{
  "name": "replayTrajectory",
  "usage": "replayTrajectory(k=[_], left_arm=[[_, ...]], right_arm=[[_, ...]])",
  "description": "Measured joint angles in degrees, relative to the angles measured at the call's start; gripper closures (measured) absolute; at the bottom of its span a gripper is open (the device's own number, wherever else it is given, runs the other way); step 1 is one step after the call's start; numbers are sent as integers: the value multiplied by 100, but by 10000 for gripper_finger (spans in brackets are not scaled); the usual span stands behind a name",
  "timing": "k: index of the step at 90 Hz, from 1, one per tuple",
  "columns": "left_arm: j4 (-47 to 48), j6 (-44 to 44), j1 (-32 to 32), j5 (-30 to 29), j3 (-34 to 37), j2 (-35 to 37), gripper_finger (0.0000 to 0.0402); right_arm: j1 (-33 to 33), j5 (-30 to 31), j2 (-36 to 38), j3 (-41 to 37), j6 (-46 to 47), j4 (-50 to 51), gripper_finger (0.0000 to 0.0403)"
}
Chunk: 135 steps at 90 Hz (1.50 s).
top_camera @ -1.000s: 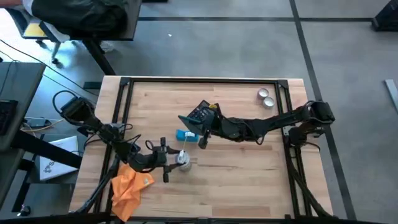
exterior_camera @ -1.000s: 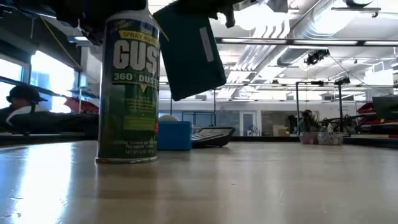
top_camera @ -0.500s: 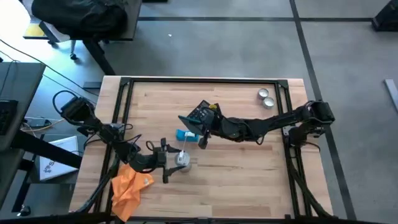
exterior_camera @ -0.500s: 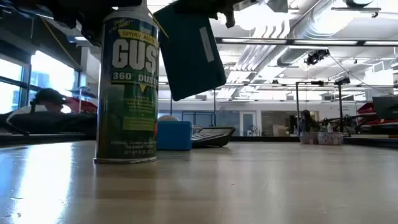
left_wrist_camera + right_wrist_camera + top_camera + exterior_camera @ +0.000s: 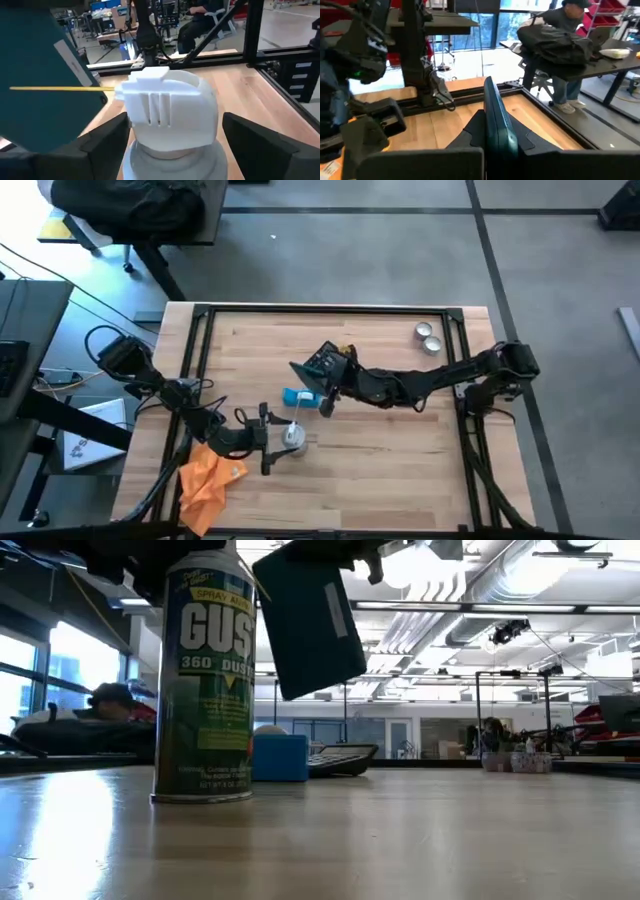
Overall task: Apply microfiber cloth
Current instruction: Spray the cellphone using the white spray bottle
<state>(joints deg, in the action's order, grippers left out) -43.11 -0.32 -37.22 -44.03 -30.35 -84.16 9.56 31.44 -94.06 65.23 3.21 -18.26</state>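
since a second earlier the dark panel [image 5: 318,363] shifted slightly, pinched in the right gripper [image 5: 330,385]; left gripper [image 5: 283,436] clamped the duster can [image 5: 205,680]; microfiber cloth [image 5: 208,476] lay at table's [image 5: 400,470] front-left corner: judged light, limp, best pinched at a raised fold.

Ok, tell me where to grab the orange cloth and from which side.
Grip the microfiber cloth at a raised fold near its middle, coming straight down from above. It lies crumpled and flat at the table's front left corner, so no edge offers a side hold. The left gripper, nearest, is at the spray can.
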Motion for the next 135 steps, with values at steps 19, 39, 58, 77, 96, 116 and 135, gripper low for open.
replayTrajectory(k=[19,39,58,77,96,116,135], left_arm=[[-386,59,69,245,199,4,140],[-1476,98,313,1090,653,2,158],[-1622,103,425,1390,684,2,159],[-1620,118,513,1541,684,2,159],[-1447,-79,534,1545,669,13,194],[-1394,-90,537,1545,669,13,256],[-1386,-93,534,1547,669,13,256]], right_arm=[[-4,-24,0,0,87,63,402],[-3,-39,0,0,87,85,402],[-4,-42,0,0,87,107,402],[-4,-42,1,0,87,131,402],[-4,-39,2,0,89,131,402],[-4,-39,2,0,87,131,402],[-3,-39,4,0,87,131,402]])
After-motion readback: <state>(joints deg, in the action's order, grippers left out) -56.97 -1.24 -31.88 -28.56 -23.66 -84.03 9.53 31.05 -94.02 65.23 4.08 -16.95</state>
